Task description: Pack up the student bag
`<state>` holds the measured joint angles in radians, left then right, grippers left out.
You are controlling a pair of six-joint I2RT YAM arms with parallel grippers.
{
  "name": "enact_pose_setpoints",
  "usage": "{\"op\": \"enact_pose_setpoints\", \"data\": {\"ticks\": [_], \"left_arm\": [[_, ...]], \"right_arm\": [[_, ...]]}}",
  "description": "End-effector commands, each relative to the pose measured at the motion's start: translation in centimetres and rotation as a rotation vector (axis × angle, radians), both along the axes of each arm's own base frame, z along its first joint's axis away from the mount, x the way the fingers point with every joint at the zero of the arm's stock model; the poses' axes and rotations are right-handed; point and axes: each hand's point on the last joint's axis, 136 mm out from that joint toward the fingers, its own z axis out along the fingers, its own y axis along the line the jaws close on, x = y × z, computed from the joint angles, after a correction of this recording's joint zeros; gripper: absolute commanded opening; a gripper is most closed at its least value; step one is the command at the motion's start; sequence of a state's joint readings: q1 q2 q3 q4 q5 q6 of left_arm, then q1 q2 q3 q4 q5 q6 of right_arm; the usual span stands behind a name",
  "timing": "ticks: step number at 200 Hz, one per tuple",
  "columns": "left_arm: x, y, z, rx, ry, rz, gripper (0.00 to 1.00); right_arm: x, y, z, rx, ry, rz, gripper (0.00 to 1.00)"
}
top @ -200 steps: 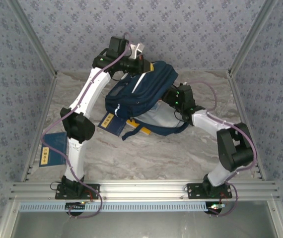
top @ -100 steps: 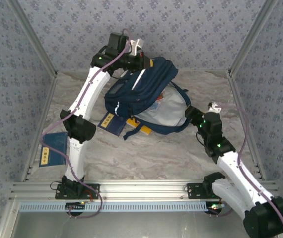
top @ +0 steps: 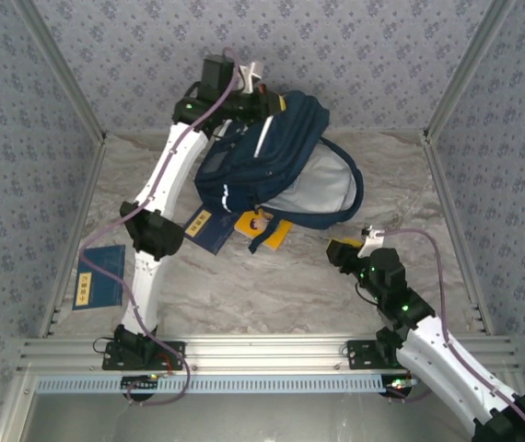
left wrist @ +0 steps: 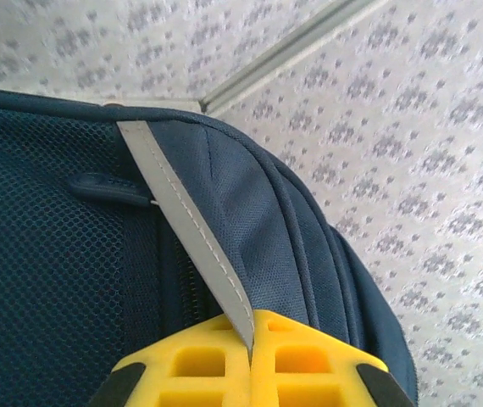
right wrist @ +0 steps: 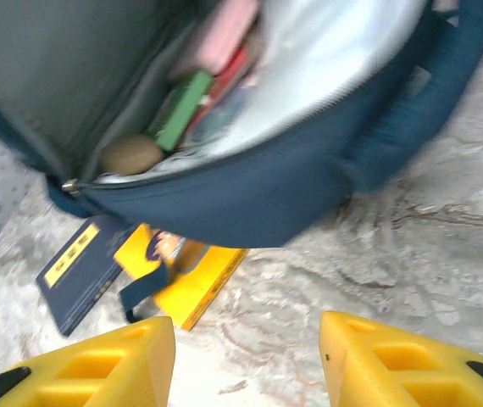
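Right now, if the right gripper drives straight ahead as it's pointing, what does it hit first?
Probably the student bag, at its navy lower rim below the open mouth. The right gripper is angled low, so it could scrape the table first; depth is unclear.

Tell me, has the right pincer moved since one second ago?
Yes. The right pincer has withdrawn from the student bag, toward the near rail.

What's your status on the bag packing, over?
Left gripper shut on bag at its white stripe, top raised. Right gripper open, empty, near bag's mouth. Bag open, things inside. Navy book and yellow book on table, partly under it.
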<state>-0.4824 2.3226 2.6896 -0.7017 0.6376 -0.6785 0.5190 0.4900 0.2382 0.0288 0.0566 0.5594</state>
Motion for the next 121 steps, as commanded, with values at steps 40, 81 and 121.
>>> {"op": "enact_pose_setpoints", "data": {"ticks": [40, 81, 121], "left_arm": [[-8.6, -10.0, -1.9, 0.04, -0.108, -0.317, 0.0], [-10.0, -10.4, -5.3, 0.13, -0.057, -0.357, 0.2], [-11.6, -7.4, -2.4, 0.204, -0.111, -0.325, 0.49]], "right_arm": [[-2.7, -7.5, -0.3, -0.092, 0.047, -0.356, 0.5], [-4.0, -11.1, 3.0, -0.167, 0.001, -0.489, 0.64], [-4.2, -10.9, 6.0, -0.21, -0.049, -0.444, 0.66]]}}
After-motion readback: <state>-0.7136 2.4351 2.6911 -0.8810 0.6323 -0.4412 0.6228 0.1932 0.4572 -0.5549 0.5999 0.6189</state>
